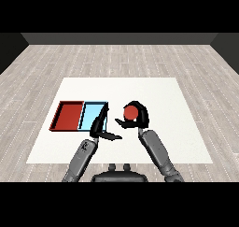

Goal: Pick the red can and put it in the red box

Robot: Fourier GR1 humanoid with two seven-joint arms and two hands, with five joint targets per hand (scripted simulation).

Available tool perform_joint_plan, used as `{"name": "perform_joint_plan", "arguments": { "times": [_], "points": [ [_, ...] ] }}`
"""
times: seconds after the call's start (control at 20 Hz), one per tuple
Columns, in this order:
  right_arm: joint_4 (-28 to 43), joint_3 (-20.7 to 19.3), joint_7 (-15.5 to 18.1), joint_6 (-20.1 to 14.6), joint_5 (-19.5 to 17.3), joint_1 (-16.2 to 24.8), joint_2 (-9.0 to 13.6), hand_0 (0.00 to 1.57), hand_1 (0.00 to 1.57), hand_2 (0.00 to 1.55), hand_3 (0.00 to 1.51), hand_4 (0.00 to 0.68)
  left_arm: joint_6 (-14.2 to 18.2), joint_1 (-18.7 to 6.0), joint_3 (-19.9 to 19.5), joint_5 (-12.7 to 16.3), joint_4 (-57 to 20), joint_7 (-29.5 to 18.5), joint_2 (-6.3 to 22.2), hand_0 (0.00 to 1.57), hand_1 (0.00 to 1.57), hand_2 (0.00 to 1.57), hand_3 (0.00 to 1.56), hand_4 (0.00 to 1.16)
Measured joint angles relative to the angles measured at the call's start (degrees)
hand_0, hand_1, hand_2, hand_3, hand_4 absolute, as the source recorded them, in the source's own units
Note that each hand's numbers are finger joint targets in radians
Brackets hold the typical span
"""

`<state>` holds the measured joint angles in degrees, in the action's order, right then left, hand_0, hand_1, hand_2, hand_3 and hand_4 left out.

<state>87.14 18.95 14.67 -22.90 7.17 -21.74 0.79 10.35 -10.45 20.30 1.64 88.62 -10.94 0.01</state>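
Two hands work here: the right hand [138, 116] curls round the red can [130, 112], right of the trays. The left hand [100, 125], fingers straight, overlaps the light blue tray [92, 112], beside the red tray [69, 116]. White table [154, 95], grey plank floor [116, 58], dark wall beyond.

1. The right hand [138, 115] curls round the red can [130, 112], just right of the trays.
2. The red tray [69, 116] and the light blue tray [89, 116] lie side by side on the white table [163, 104].
3. The left hand [101, 126] overlaps the blue tray's near right corner, fingers straight.
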Motion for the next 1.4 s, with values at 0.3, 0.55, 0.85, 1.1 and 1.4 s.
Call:
{"name": "perform_joint_plan", "arguments": {
  "times": [0.3,0.55,0.85,1.1,1.4],
  "points": [
    [-0.8,1.5,2.6,-0.1,0.0,0.5,-0.6,1.47,1.47,1.44,1.39,0.658,3.0,-2.5,2.5,2.2,-4.5,-0.5,0.0,0.0,0.0,0.0,0.0,0.0],
    [-1.0,3.3,3.7,-1.4,0.4,0.4,-0.7,1.46,1.46,1.43,1.38,0.654,4.1,-3.0,4.1,3.8,-7.6,-2.4,0.0,0.0,0.0,0.0,0.0,0.0],
    [0.8,3.3,2.9,0.1,0.0,1.0,-0.8,1.47,1.47,1.44,1.39,0.676,4.3,-3.8,5.2,6.0,-9.0,-2.8,0.0,0.0,0.0,0.0,0.0,0.0],
    [0.4,5.6,4.5,-1.2,1.7,1.2,-0.8,1.46,1.46,1.44,1.4,0.654,3.7,-4.7,5.6,8.2,-12.8,-5.7,0.0,0.0,0.0,0.0,0.0,0.0],
    [0.4,9.2,5.4,-4.5,4.7,-0.3,-0.8,1.51,1.51,1.45,1.42,0.657,4.7,-7.2,6.9,10.5,-14.4,-5.8,0.0,0.0,0.0,0.0,0.0,0.0]
  ]
}}
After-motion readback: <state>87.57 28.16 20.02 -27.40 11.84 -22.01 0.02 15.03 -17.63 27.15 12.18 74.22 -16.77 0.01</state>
